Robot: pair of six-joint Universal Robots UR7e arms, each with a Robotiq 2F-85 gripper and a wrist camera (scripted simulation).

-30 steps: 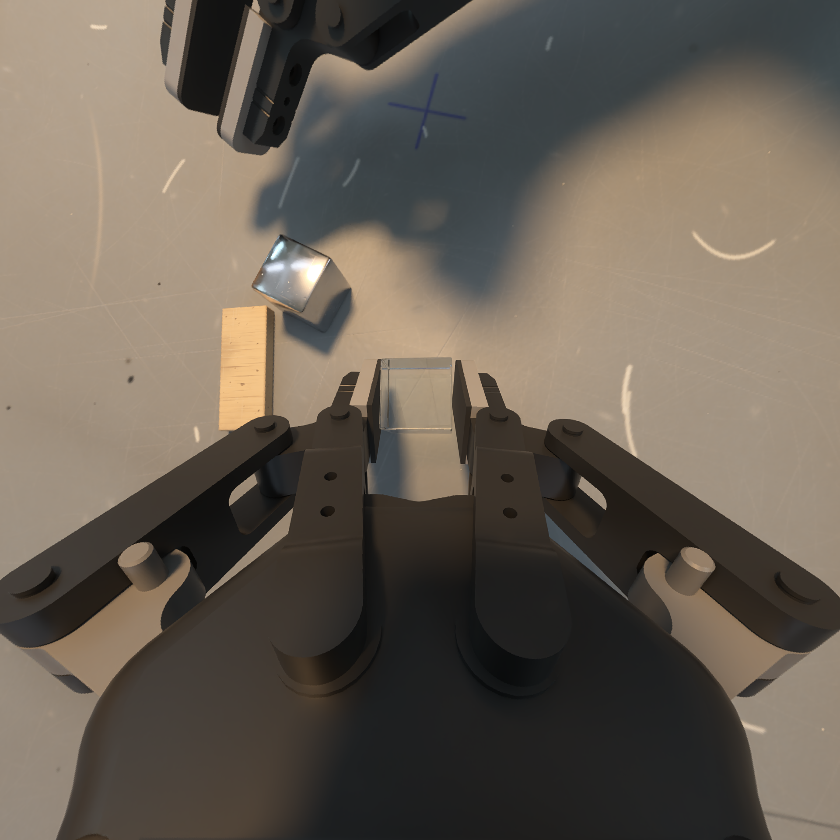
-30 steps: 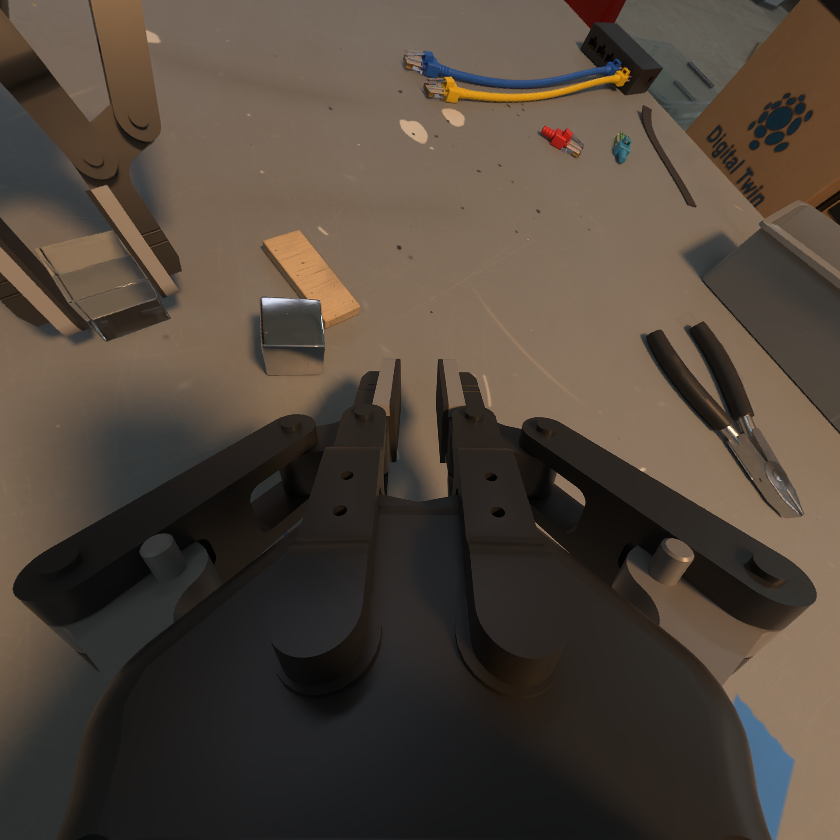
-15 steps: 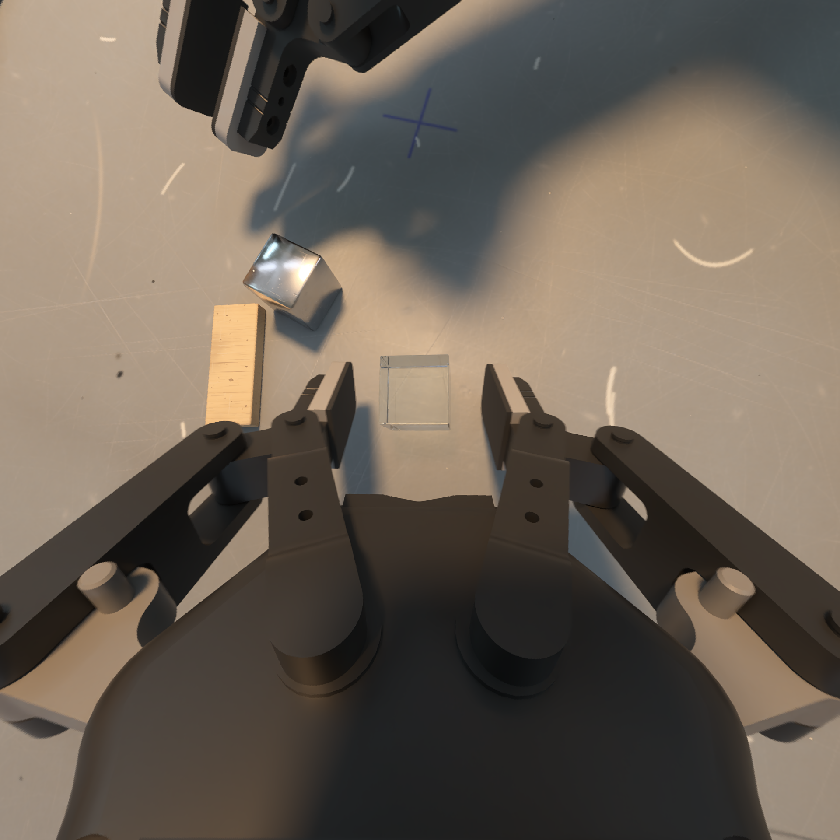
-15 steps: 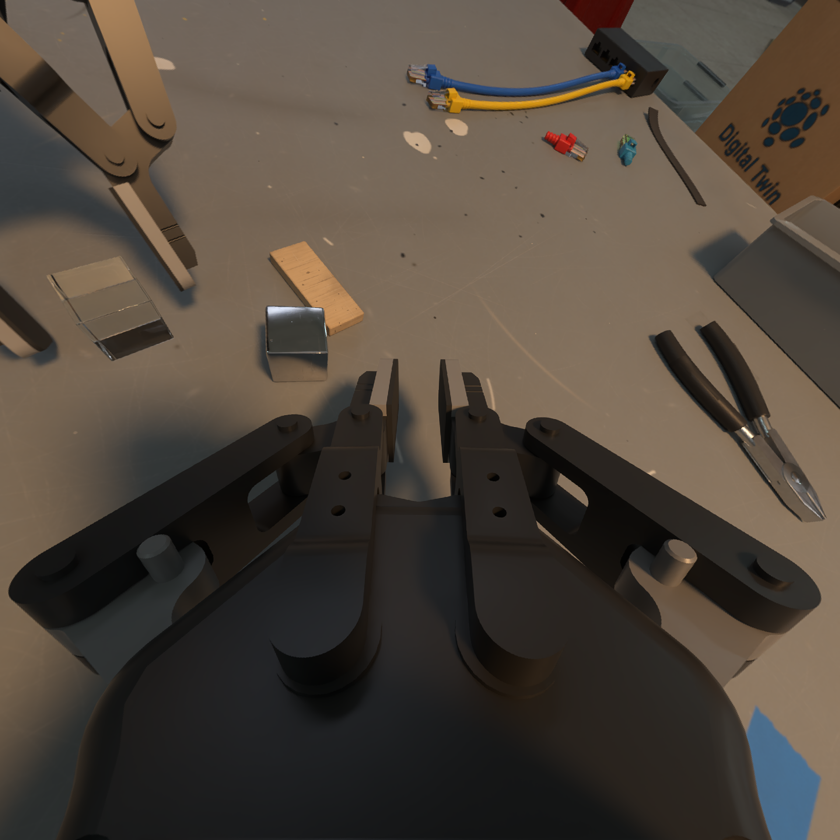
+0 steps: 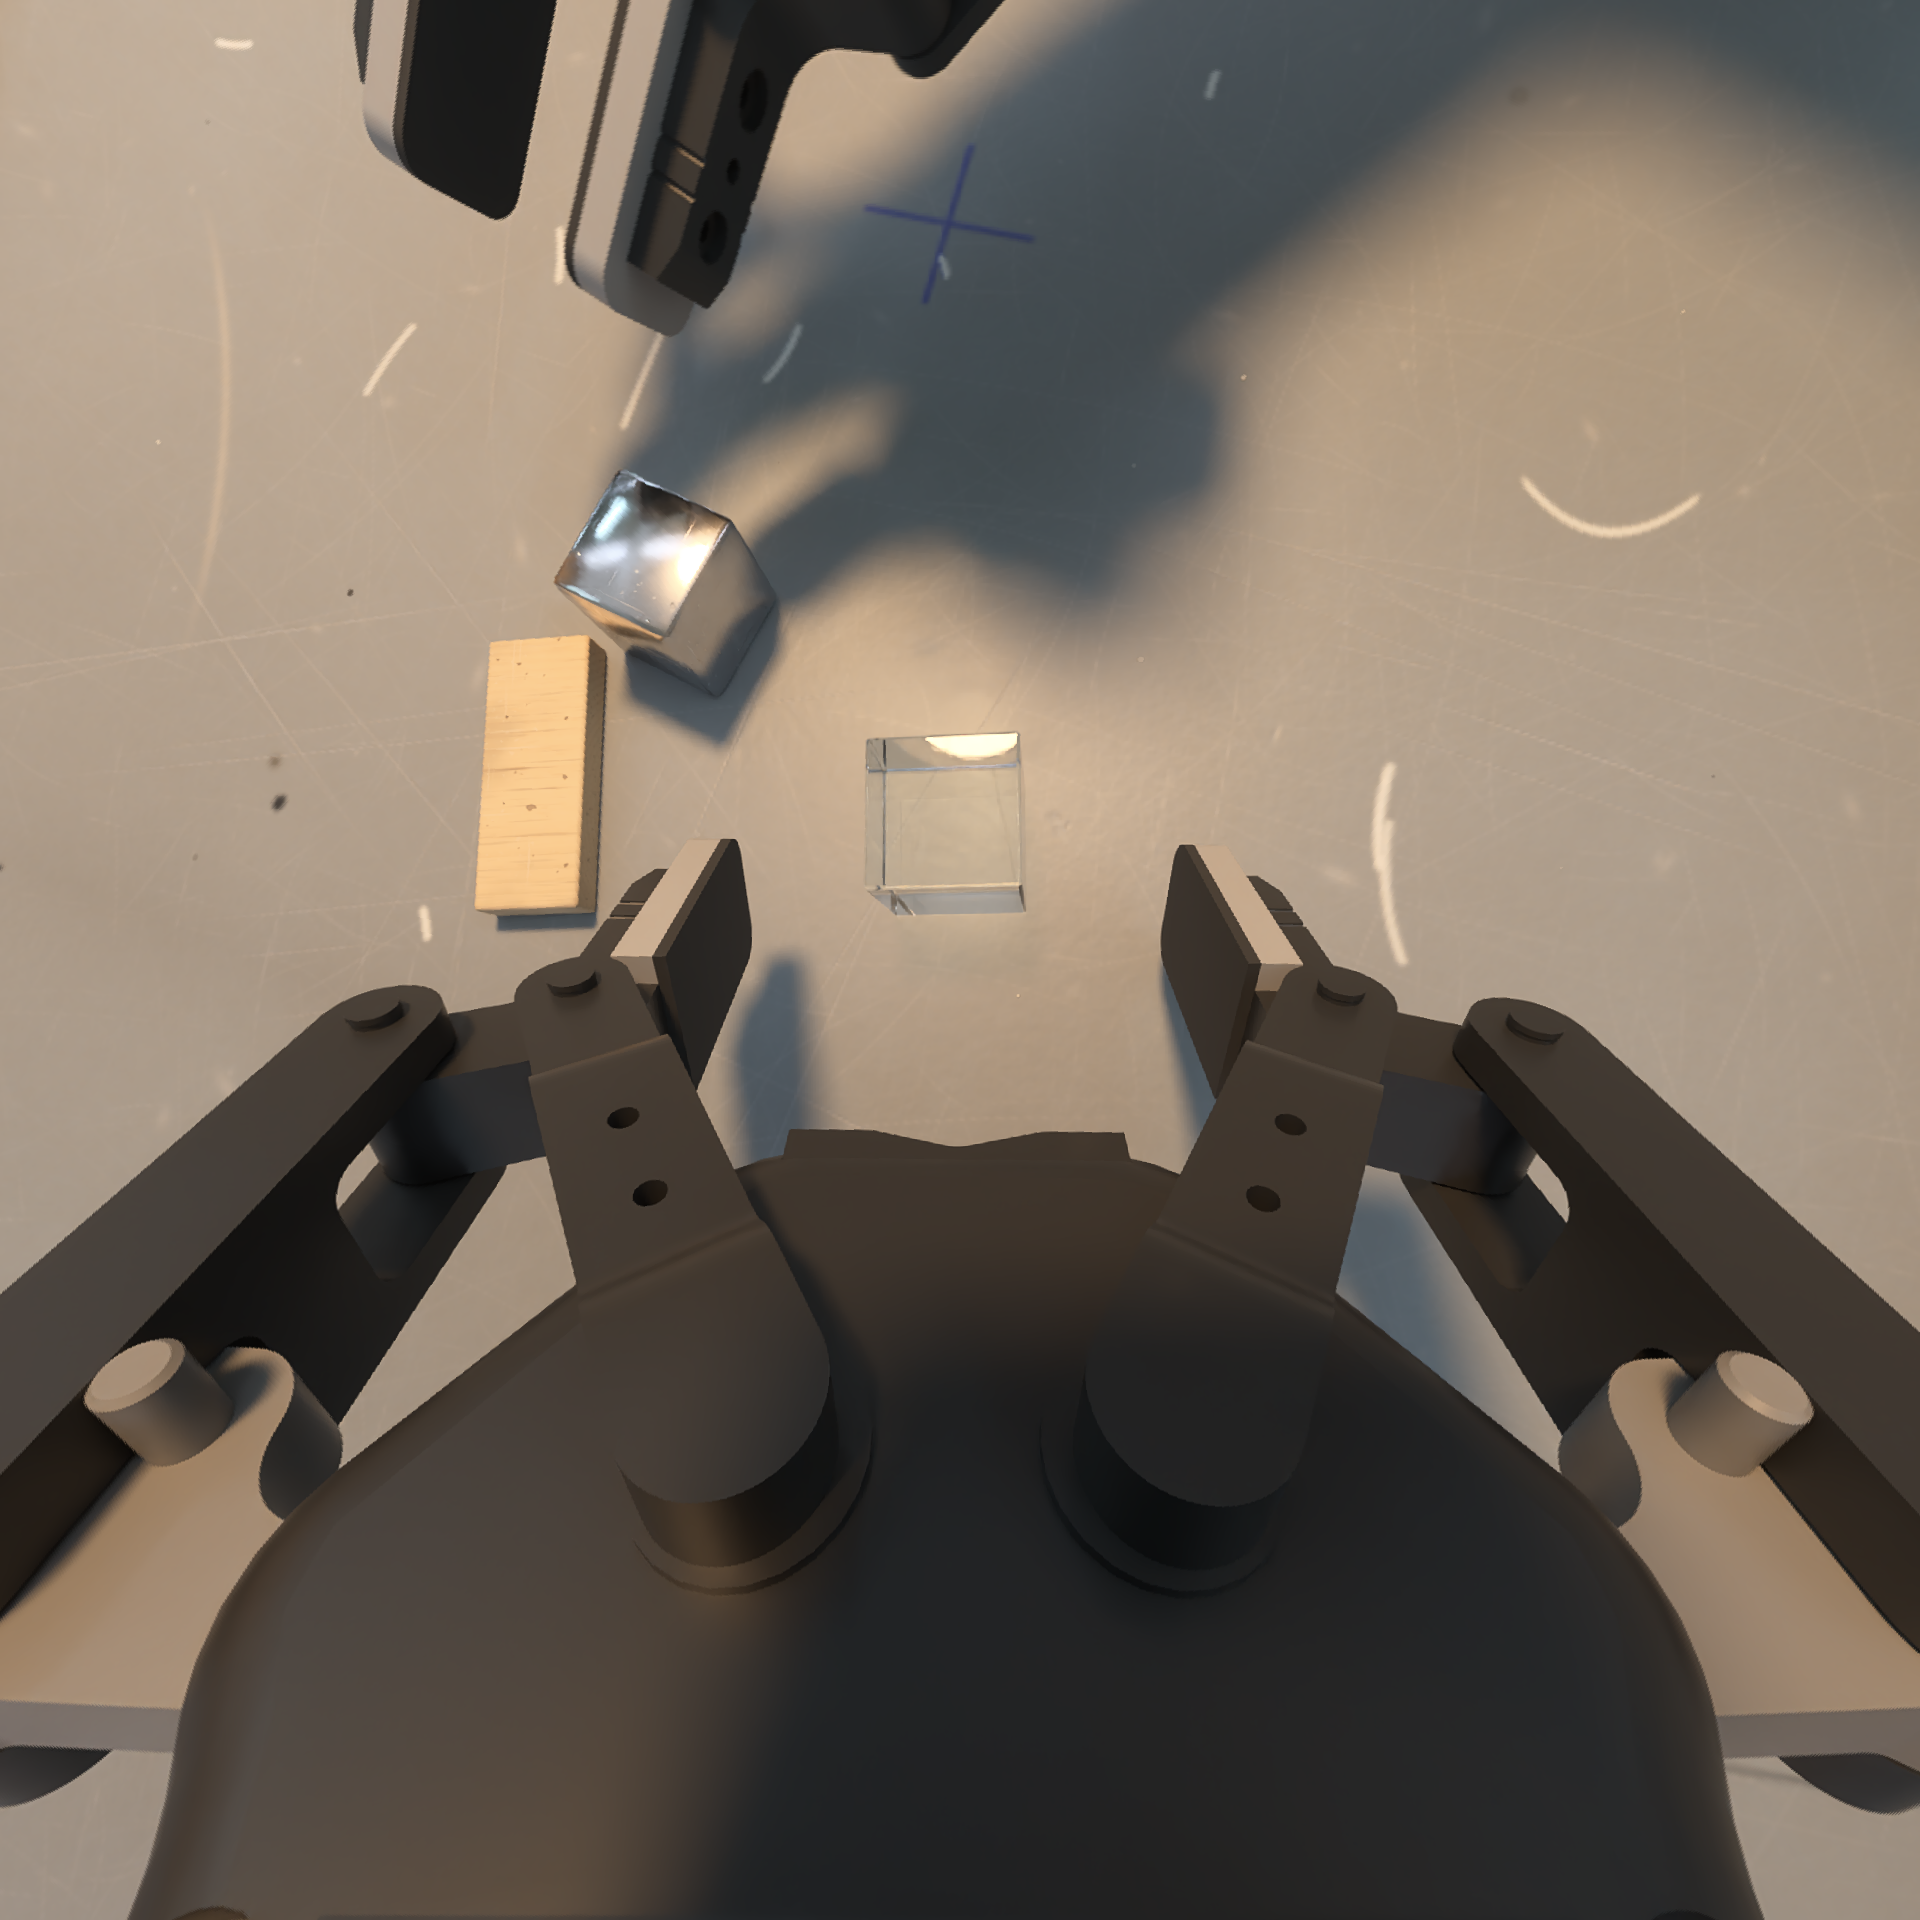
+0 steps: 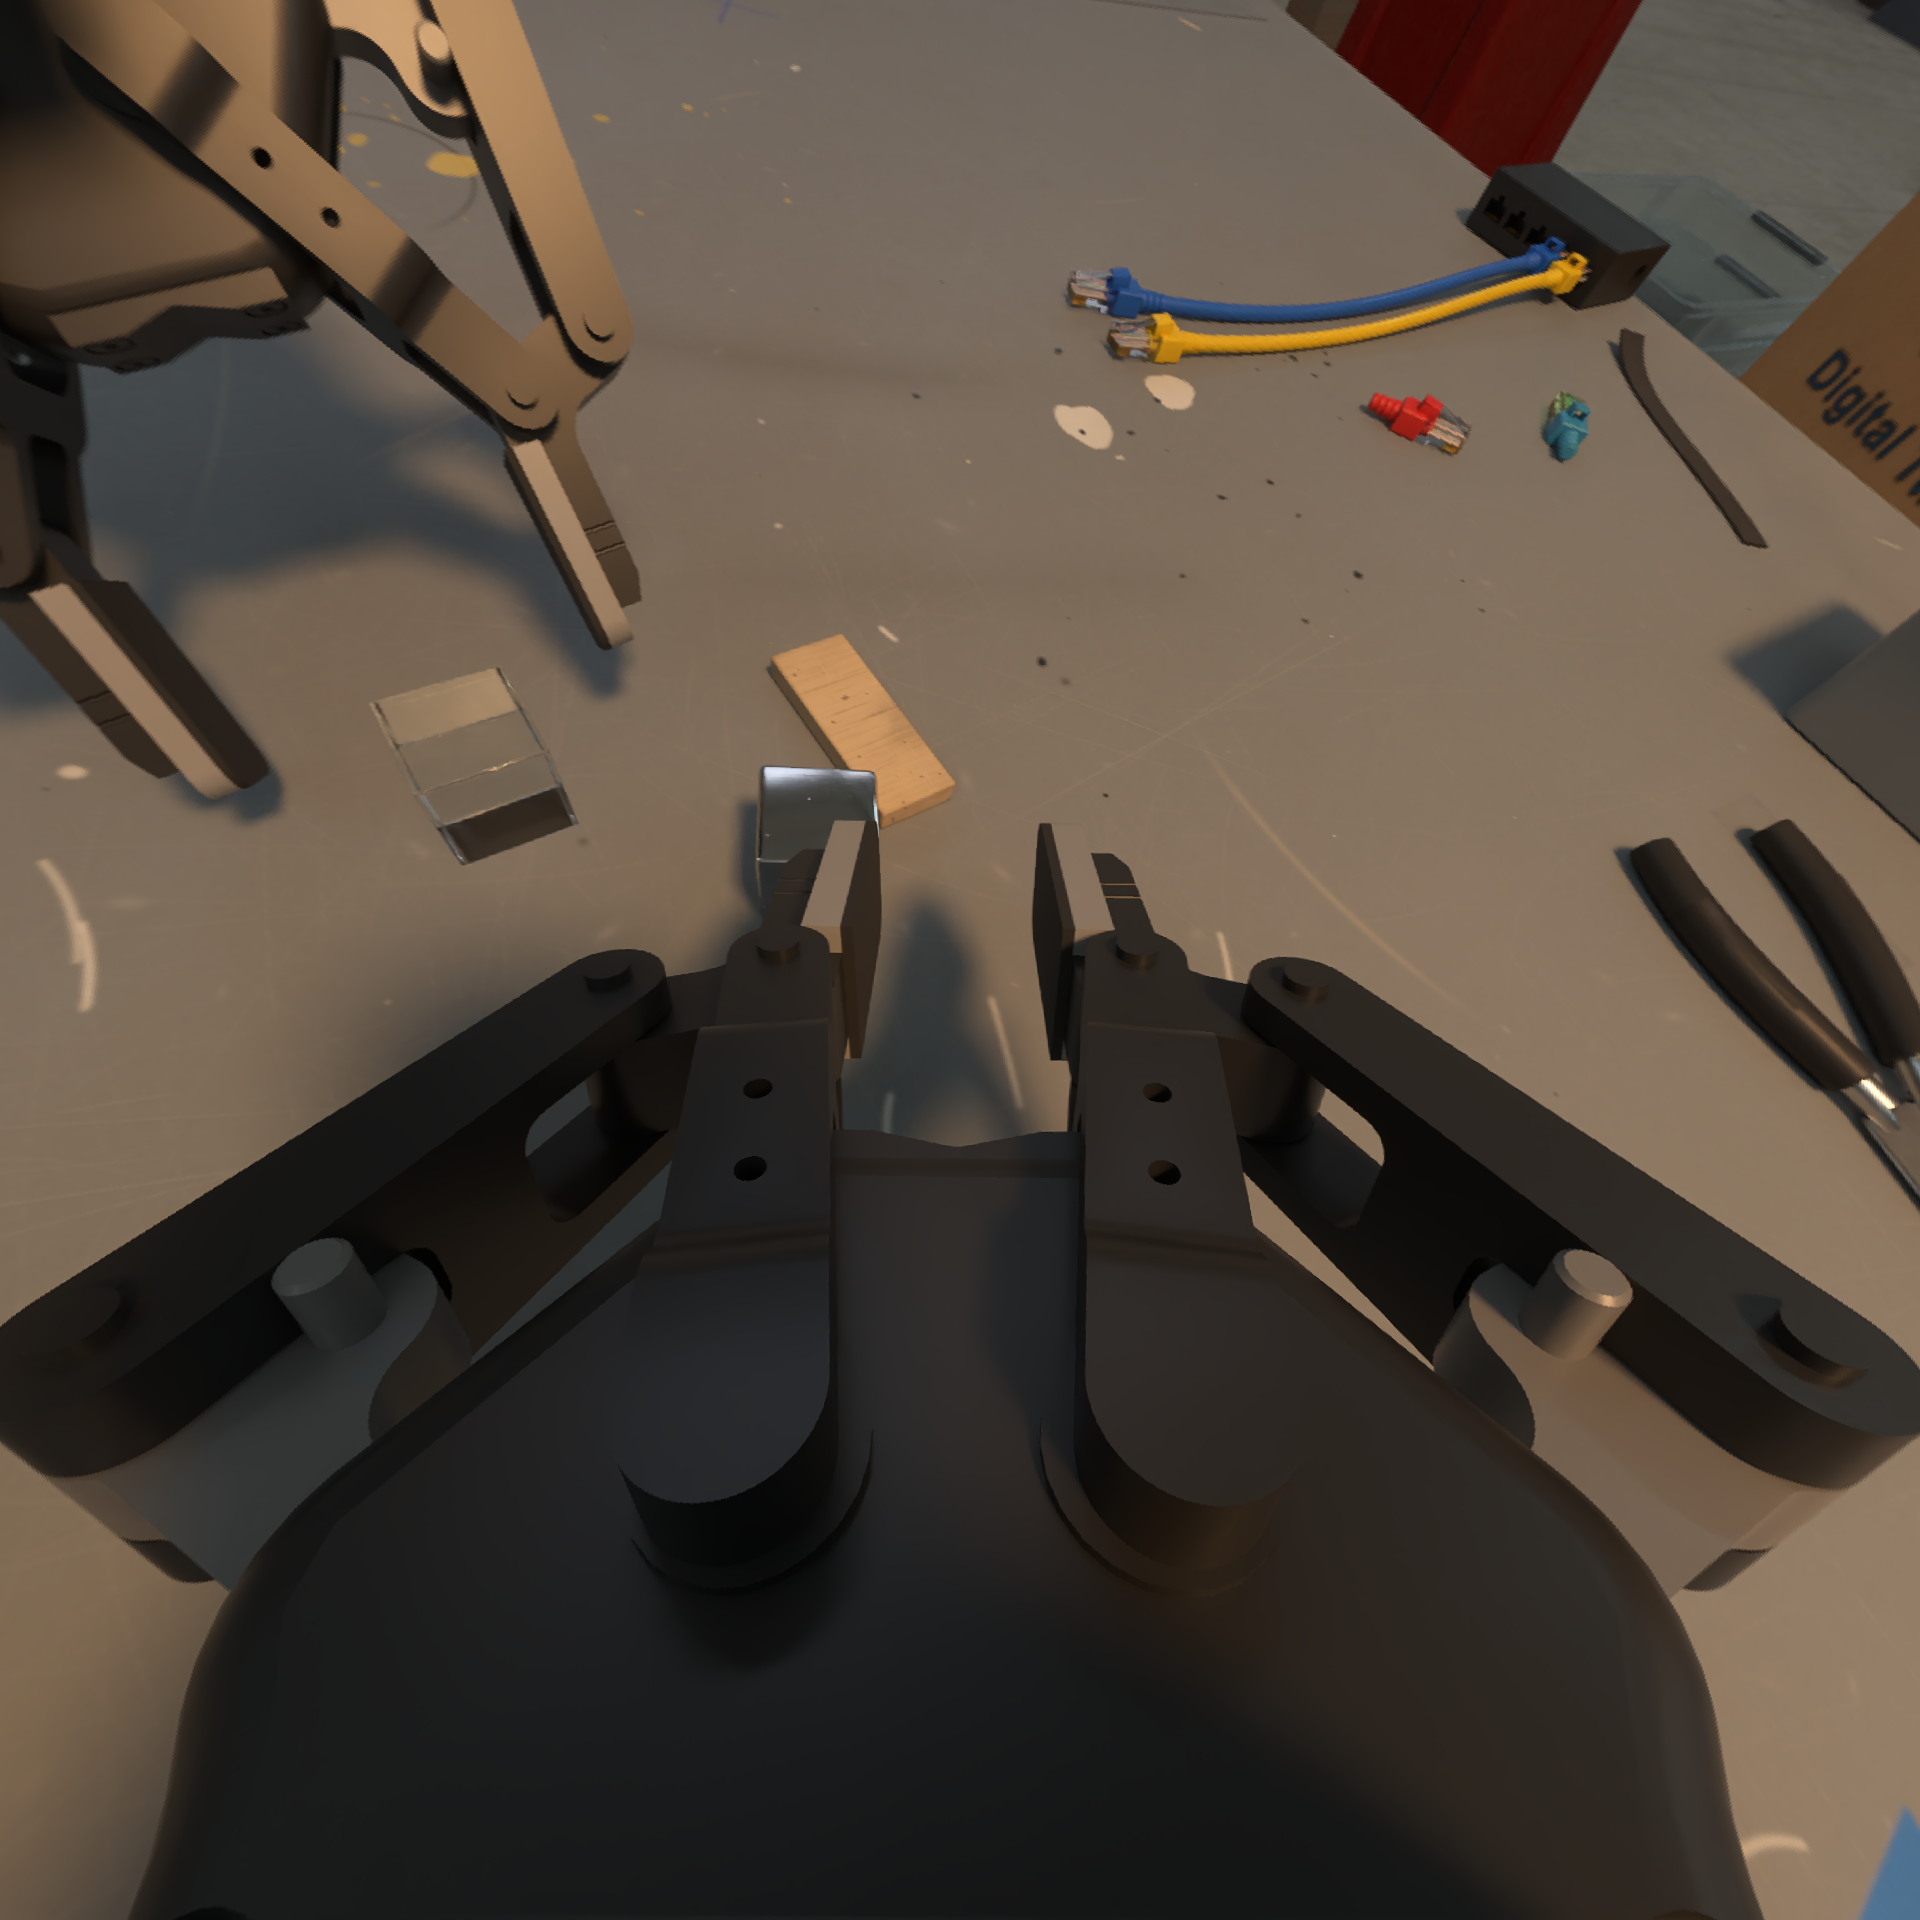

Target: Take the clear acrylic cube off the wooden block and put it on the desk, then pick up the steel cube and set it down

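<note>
— Step? Acrylic cube [image 5: 943, 823] down on desk [image 5: 1455, 727], beside block [image 5: 540, 774]; left gripper [image 5: 951, 935] spread wide, empty.
— Next: steel cube [image 6: 816, 816]. Right gripper [image 6: 956, 883] parted, empty; needs centring, then closing.

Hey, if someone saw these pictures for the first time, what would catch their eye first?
Probably the shiny steel cube on the desk, next to the wooden block. Then the clear cube, standing alone on the desk just ahead of the open left gripper. Farther back, blue and yellow cables add some bright colour.
</note>
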